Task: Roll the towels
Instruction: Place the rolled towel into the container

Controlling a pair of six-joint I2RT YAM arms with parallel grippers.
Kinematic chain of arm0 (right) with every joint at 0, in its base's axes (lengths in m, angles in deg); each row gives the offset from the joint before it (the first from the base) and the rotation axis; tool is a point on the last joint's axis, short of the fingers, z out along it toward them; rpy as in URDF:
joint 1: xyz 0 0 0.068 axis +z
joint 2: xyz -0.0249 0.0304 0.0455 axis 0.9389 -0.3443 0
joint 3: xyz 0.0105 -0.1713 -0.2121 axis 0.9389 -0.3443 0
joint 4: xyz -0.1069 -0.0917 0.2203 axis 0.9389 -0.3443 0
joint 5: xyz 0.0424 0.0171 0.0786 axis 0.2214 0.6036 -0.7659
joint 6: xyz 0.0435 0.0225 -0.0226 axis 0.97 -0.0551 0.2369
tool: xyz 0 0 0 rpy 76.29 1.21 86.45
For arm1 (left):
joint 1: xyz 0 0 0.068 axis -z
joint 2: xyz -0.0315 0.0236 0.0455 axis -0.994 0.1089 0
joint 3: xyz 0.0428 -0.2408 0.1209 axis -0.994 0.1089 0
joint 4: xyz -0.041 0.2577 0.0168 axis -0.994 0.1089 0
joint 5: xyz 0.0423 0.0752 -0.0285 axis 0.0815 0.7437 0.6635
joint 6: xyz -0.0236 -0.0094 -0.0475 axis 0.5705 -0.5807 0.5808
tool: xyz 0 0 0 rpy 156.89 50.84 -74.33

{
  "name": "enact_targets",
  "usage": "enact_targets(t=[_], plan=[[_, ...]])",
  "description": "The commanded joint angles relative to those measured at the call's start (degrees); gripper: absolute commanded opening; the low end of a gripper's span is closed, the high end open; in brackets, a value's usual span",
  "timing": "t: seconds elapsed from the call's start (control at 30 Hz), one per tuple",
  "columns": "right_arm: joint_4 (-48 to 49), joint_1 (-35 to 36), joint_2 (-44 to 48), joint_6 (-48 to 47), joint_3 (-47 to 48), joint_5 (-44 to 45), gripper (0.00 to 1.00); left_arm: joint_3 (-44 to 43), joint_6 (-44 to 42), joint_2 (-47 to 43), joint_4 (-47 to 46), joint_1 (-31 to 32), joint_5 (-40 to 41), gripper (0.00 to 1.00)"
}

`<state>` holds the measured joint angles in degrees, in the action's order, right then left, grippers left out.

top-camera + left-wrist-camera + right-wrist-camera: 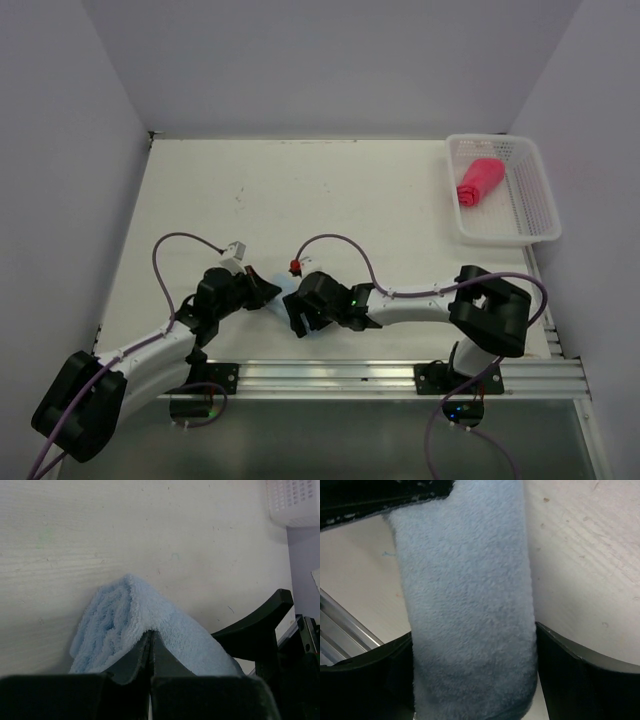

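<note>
Towels: blue towel pinched in left jaws, clasped by right jaws | red towel in basket

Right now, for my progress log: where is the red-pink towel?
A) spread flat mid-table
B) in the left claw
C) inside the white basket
C: the red-pink towel lies rolled inside the white basket at the far right, while the light blue towel is between the two claws.

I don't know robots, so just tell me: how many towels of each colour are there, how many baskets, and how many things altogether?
red-pink towel: 1
light blue towel: 1
white basket: 1
Total: 3
</note>
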<state>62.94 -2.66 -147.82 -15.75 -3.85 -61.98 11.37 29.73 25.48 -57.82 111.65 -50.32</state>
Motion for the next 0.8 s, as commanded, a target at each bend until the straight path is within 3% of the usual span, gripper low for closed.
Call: enact_targets(t=[0.0, 0.13, 0.3, 0.57, 0.67, 0.77], plan=[[-3.4, 3.5, -1.6, -2.4, 2.3, 6.4, 0.81, 1.8, -1.6, 0.7, 4.0, 0.1, 3.5, 0.0], [-5.8, 7.3, -3.8, -2.2, 3.8, 13.0, 0.74, 1.6, -1.5, 0.4, 4.4, 0.0, 4.3, 0.0], [-8.5, 9.3, -5.1, -0.3, 4.7, 17.6, 0.42, 0.6, -1.4, 0.4, 5.5, 0.0, 4.8, 0.0], [-15.8, 9.7, -3.2, -1.4, 7.1, 27.4, 0.2, -6.3, -3.0, 0.5, 11.2, -1.4, 5.9, 0.0], [-17.9, 9.8, -2.2, -2.5, 7.5, 30.2, 0.11, -14.2, -6.2, 2.0, 15.0, -5.7, 3.9, 0.0], [-20.1, 9.8, -1.3, -4.2, 8.2, 33.8, 0.02, -22.4, -8.9, 4.0, 18.7, -14.4, -0.5, 0.0]])
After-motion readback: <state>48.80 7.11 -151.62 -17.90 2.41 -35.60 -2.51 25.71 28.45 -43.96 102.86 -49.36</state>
